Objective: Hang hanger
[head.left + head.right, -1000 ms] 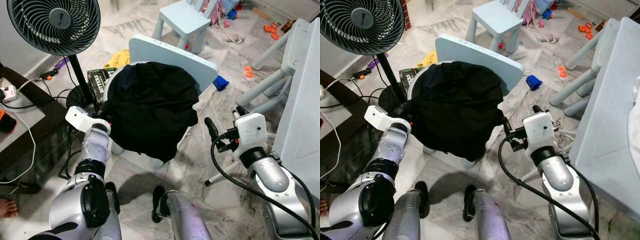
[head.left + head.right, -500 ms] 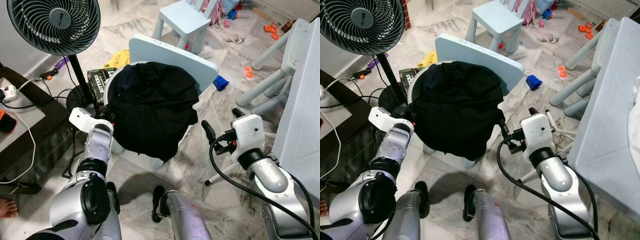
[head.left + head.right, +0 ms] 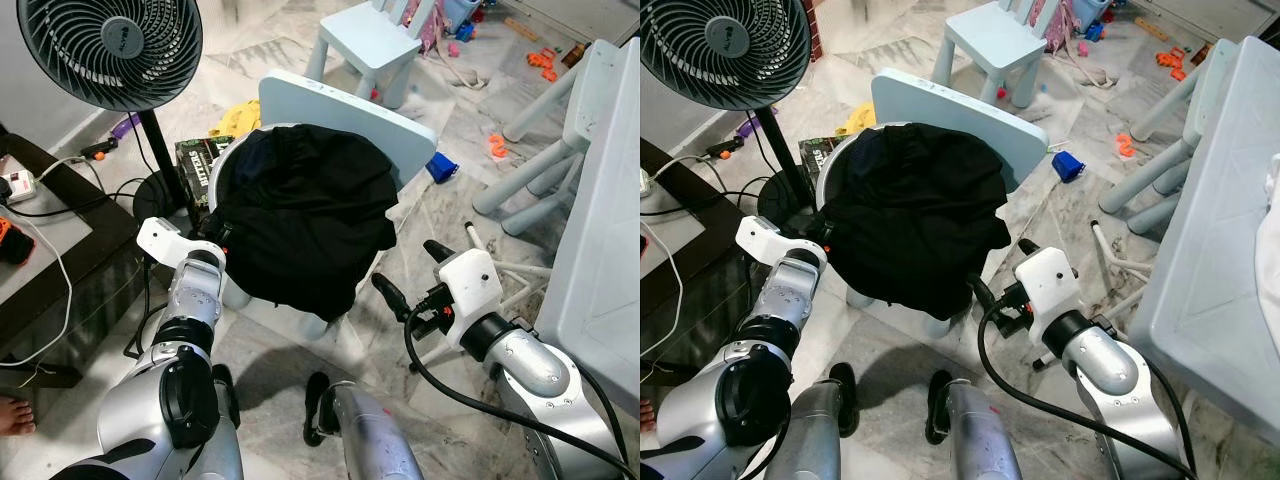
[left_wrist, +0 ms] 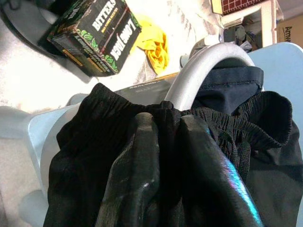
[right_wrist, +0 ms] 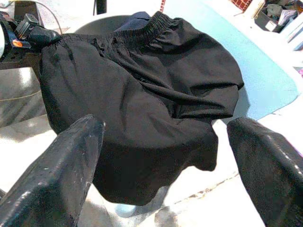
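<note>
A black garment (image 3: 305,215) with an elastic waistband lies heaped over a round tub on a light-blue chair (image 3: 350,115). The tub's pale grey curved rim (image 4: 201,66) shows at its upper left edge, under the cloth. At the garment's left side my left gripper (image 3: 216,240) is shut, with black cloth pinched between its fingers (image 4: 142,156). My right gripper (image 3: 410,270) is open and low at the garment's lower right, a short way from the hem. In the right wrist view its two fingers (image 5: 71,161) stand wide apart with the whole garment (image 5: 142,94) ahead of them.
A standing fan (image 3: 110,50) and a dark low table (image 3: 70,265) with cables are on the left. A printed box (image 3: 195,160) lies behind the garment. A small blue chair (image 3: 370,40), a white table (image 3: 600,220), a white rod (image 3: 485,255) and scattered toys are around. A person's foot (image 3: 12,415) is at lower left.
My right gripper has moved left and down, closer to the garment's lower right edge. The left gripper has stayed on the cloth, shifting only slightly.
</note>
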Robot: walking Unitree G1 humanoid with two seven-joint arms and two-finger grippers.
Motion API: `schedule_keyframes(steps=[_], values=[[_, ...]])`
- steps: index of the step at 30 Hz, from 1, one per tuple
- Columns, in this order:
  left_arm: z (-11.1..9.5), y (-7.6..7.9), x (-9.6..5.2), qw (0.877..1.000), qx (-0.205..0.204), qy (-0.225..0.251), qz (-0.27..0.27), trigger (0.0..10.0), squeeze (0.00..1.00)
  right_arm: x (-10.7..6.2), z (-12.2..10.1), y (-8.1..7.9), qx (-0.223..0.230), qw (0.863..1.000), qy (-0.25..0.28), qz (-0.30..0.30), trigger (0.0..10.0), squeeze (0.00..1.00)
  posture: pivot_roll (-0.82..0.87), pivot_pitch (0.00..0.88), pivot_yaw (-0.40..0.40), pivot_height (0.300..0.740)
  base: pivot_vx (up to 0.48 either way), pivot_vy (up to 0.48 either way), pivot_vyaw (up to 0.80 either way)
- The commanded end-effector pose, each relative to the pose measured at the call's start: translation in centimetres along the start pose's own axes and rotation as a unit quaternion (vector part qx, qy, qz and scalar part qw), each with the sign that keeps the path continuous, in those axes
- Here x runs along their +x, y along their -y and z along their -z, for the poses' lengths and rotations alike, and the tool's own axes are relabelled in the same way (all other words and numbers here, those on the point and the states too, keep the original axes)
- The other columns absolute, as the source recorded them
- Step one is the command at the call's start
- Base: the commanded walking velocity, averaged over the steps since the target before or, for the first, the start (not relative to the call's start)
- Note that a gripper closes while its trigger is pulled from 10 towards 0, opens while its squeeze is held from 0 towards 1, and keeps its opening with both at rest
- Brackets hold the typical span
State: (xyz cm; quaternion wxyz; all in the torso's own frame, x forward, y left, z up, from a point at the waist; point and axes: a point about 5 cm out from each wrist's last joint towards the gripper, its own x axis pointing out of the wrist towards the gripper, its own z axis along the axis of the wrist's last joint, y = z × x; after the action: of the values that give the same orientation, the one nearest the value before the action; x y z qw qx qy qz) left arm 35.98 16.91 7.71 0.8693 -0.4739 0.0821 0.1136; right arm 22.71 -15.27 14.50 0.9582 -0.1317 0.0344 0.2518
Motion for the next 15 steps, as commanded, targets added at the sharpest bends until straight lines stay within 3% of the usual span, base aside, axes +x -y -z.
schedule_keyframes(steps=[1, 4, 6, 11, 13, 14, 15], values=[[1.0, -0.5, -0.2, 1.0, 0.002, -0.018, -0.016, 0.0, 0.0, -0.4, 0.4, 0.1, -0.001, 1.0, -0.012, 0.0, 10.0, 0.0, -0.15, 0.229, -0.157, 0.74, 0.0, 0.0, 0.0], [0.8, -0.6, -0.2, 1.0, 0.017, -0.013, -0.018, 0.0, 0.0, -0.4, 0.4, 0.0, -0.004, 1.0, -0.011, -0.002, 10.0, 0.0, -0.15, 0.226, -0.157, 0.74, 0.0, 0.0, 0.0], [0.2, -0.6, -0.2, 0.995, 0.099, 0.01, -0.017, 0.0, 0.0, -0.2, 0.3, -0.1, -0.007, 1.0, -0.009, -0.002, 10.0, 0.0, -0.15, 0.223, -0.155, 0.74, 0.0, 0.0, 0.0], [-0.4, 0.1, -0.1, 0.981, 0.191, 0.028, -0.003, 0.0, 0.0, 0.1, 0.4, -0.1, -0.006, 1.0, -0.006, 0.001, 10.0, 0.0, -0.14, 0.213, -0.15, 0.74, 0.0, 0.0, 0.0], [-0.7, 0.8, 0.0, 0.961, 0.274, 0.035, 0.014, 0.0, 0.0, 0.4, 0.3, -0.1, -0.005, 1.0, -0.001, 0.007, 10.0, 0.0, -0.12, 0.197, -0.139, 0.74, 0.0, 0.0, 0.0], [-0.8, 1.6, 0.1, 0.939, 0.341, 0.039, 0.031, 0.0, 0.0, 0.9, 0.3, -0.1, -0.003, 1.0, 0.006, 0.013, 10.0, 0.0, -0.11, 0.187, -0.131, 0.74, 0.0, 0.0, 0.0], [-0.8, 1.8, 0.1, 0.931, 0.361, 0.041, 0.036, 0.0, 0.0, 1.1, 0.2, -0.1, -0.002, 1.0, 0.009, 0.014, 10.0, 0.0, -0.11, 0.184, -0.128, 0.74, 0.0, 0.0, 0.0]])
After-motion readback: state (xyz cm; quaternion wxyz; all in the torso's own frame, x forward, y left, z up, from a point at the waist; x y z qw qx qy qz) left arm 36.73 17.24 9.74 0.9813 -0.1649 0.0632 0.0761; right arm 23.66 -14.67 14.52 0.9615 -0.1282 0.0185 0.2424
